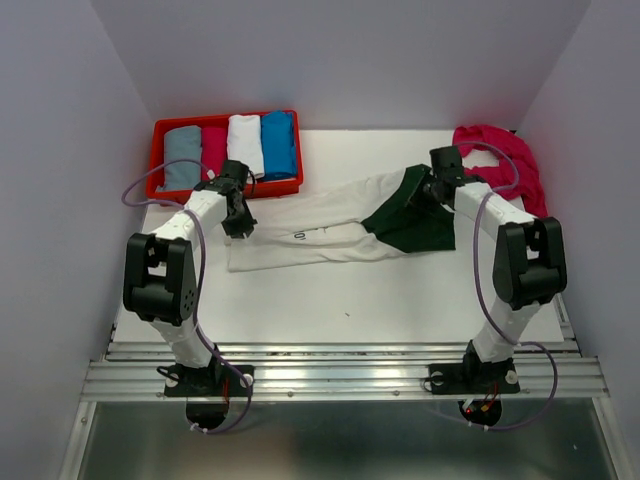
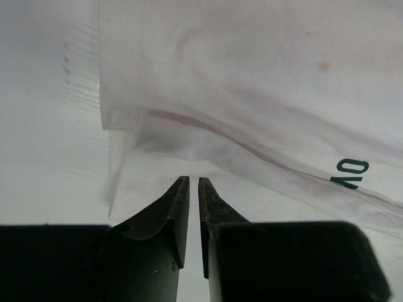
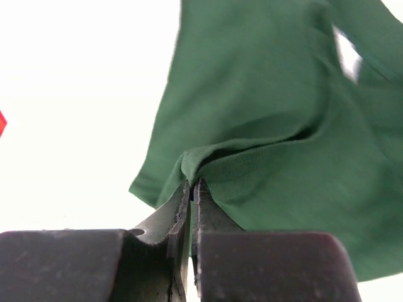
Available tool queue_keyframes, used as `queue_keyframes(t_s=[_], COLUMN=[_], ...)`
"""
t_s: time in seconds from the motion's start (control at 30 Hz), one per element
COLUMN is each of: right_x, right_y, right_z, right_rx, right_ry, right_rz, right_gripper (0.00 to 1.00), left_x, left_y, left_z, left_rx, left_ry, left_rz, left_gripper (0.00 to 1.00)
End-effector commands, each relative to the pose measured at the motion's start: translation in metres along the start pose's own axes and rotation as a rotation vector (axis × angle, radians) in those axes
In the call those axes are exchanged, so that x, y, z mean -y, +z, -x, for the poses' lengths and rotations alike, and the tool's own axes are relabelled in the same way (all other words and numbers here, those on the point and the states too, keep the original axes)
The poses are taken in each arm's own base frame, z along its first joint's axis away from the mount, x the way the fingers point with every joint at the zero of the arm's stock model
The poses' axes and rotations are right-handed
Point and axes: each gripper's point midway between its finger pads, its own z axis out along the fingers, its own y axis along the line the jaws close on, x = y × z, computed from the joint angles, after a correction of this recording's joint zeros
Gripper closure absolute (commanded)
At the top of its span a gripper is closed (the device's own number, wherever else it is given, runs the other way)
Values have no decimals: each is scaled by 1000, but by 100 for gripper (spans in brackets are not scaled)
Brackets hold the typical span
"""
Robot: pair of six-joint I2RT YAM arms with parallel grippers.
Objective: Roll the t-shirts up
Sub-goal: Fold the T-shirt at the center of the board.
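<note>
A white t-shirt (image 1: 320, 225) with dark green sleeves (image 1: 405, 225) lies stretched across the middle of the table, small dark print showing (image 2: 349, 173). My left gripper (image 1: 240, 228) hangs at its left end; in the left wrist view the jaws (image 2: 193, 180) are closed to a thin slit just above the white cloth (image 2: 252, 82), with no cloth bunched between them. My right gripper (image 1: 425, 192) is shut on a pinched fold of the green sleeve (image 3: 264, 126), lifting it, and its tips (image 3: 194, 184) are sunk in the cloth. A magenta-pink t-shirt pile (image 1: 500, 150) lies at the back right.
A red tray (image 1: 275, 187) at the back left holds several rolled shirts: grey, magenta, white and blue. The left arm's wrist is close to the tray's front rim. White walls enclose the table on three sides.
</note>
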Motion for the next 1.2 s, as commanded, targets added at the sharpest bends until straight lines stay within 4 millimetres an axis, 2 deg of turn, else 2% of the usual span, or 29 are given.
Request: queue_keyframes(t_s=[0.0, 0.07, 0.17, 0.33, 0.43, 0.53, 0.57, 0.8, 0.83, 0.93, 1.07, 1.17], right_x=[-42, -48, -73, -87, -102, -106, -116, -125, -127, -129, -129, -130], right_y=[8, 19, 25, 39, 48, 58, 58, 74, 77, 80, 74, 54], right_z=[30, 31, 39, 47, 41, 36, 34, 31, 25, 25, 28, 42], right_rx=[94, 92, 113, 118, 96, 80, 77, 59, 49, 41, 50, 109], right_ry=[-37, -42, -66, -83, -110, -127, -140, -159, -169, -173, -181, -191], right_rz=[59, 63, 103, 118, 147, 152, 173, 193, 194, 203, 196, 174], right_gripper=[99, 99, 99, 99, 99, 99, 99, 99, 99, 77, 68, 64], left_x=[2, 1, -1, -2, -3, -3, -3, -4, -3, -3, 0, 2], left_y=[-18, -19, -18, -17, -16, -16, -15, -15, -15, -14, -16, -19], left_z=[4, 4, 0, -5, -7, -9, -9, -16, -17, -20, -21, -19], left_rx=[39, 41, 33, 22, 21, 15, 14, 4, 3, -1, 1, 11], left_ry=[10, 11, 15, 17, 17, 16, 17, 21, 21, 21, 23, 17], left_rz=[-31, -31, -29, -32, -34, -35, -36, -39, -41, -42, -50, -57], left_gripper=[77, 77, 78, 77, 77, 77, 77, 77, 77, 77, 77, 77])
